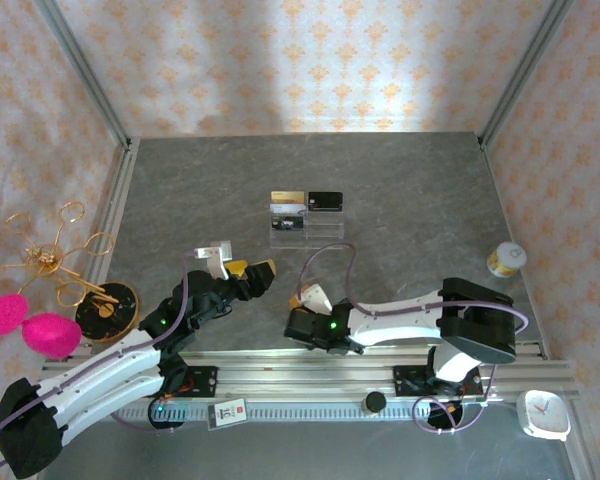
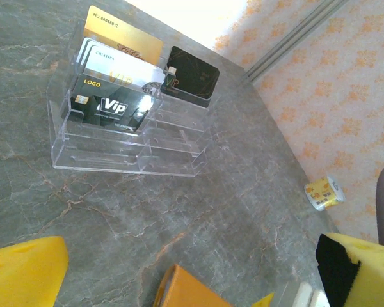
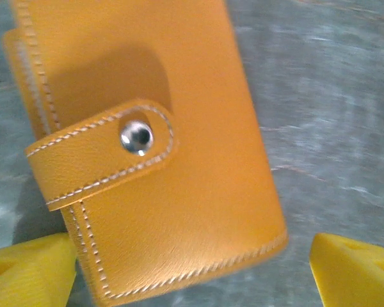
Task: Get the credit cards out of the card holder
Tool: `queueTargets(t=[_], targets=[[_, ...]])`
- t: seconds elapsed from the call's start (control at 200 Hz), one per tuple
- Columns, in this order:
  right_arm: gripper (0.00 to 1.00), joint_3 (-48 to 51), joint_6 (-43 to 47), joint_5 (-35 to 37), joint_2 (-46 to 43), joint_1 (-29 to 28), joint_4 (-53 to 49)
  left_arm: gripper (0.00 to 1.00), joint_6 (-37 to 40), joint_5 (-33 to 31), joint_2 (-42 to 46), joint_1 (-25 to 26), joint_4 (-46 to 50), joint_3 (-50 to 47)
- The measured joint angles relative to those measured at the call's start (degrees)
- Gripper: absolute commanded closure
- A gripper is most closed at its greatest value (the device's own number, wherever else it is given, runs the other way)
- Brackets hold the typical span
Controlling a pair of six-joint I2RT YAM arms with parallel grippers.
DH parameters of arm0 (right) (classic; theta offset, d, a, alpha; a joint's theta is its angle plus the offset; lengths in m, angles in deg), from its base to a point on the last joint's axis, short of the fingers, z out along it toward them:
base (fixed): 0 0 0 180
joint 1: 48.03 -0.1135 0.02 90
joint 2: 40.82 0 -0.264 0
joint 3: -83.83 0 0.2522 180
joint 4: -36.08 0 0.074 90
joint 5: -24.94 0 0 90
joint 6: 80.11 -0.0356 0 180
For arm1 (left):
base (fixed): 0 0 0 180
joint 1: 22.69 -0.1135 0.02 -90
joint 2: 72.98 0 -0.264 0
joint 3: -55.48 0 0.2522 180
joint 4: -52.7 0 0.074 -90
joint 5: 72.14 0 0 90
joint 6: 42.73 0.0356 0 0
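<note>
1. Target position. The card holder [image 3: 160, 160] lay on the grey table [image 3: 333, 96] directly ahead of the right gripper [image 3: 192, 243], close enough to take up most of the right wrist view. Its flap was shut, with the strap tab [image 3: 102, 157] snapped across the front face.

2. Axis. The long axis of the card holder ran away from the gripper, leaning slightly toward the left side of that view. Its short axis lay across the line between the two fingers. The near short edge sat between the yellow fingertips [image 3: 32, 268], just beside one and clear of the other.

3. Right jaws. You had them spread wider than the holder, gripping nothing.

4. Left arm. The left gripper [image 2: 192, 243] also had its jaws wide apart and held nothing. An orange corner, judged to be the same holder, showed low between its fingers. The right arm was nearer, and was the better aligned.

5. Cards. The credit cards [image 2: 109, 105] in sight (gold, white and black) stood in the clear stand [image 2: 128, 160], well apart from the holder. You could not tell whether any were inside the shut holder.

6. Next move, as a judgement. The snap needed releasing before any card could come out.
</note>
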Motion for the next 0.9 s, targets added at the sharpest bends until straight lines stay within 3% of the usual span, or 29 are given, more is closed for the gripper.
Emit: queueTargets(t=[0.205, 0.36, 0.405, 0.495, 0.561, 0.636, 0.771, 0.901], targets=[[0.15, 0.5, -6.8, 5.6, -1.2, 7.1, -3.6, 0.01, 0.0, 0.0, 0.0, 0.0, -0.3, 0.0], [0.19, 3.7, -8.5, 5.4, -5.7, 16.5, -0.2, 0.02, 0.0, 0.1, -2.9, 0.0, -3.1, 0.0], [0.25, 5.0, -8.8, 4.6, -7.5, 19.5, 1.6, 0.09, 0.1, 0.1, -4.5, 0.1, -4.2, 0.0], [0.41, 8.7, -8.5, 2.1, -13.4, 25.3, 5.8, 0.36, 0.4, 0.3, -8.7, 0.1, -6.6, 0.1], [0.56, 11.0, -7.9, -0.4, -18.1, 27.1, 8.7, 0.53, 0.9, 0.5, -12.7, 0.1, -7.9, 0.9], [0.63, 12.7, -8.1, -4.6, -22.6, 27.9, 12.4, 0.70, 1.8, 1.0, -18.1, 0.2, -9.5, 2.6], [0.70, 15.2, -8.6, -12.7, -25.7, 28.2, 18.8, 0.77, 3.0, 3.3, -29.8, 0.9, -12.8, 8.0], [0.75, 18.6, -9.4, -18.0, -25.5, 28.2, 22.2, 0.96, 5.0, 3.7, -39.5, 1.1, -13.9, 13.6]])
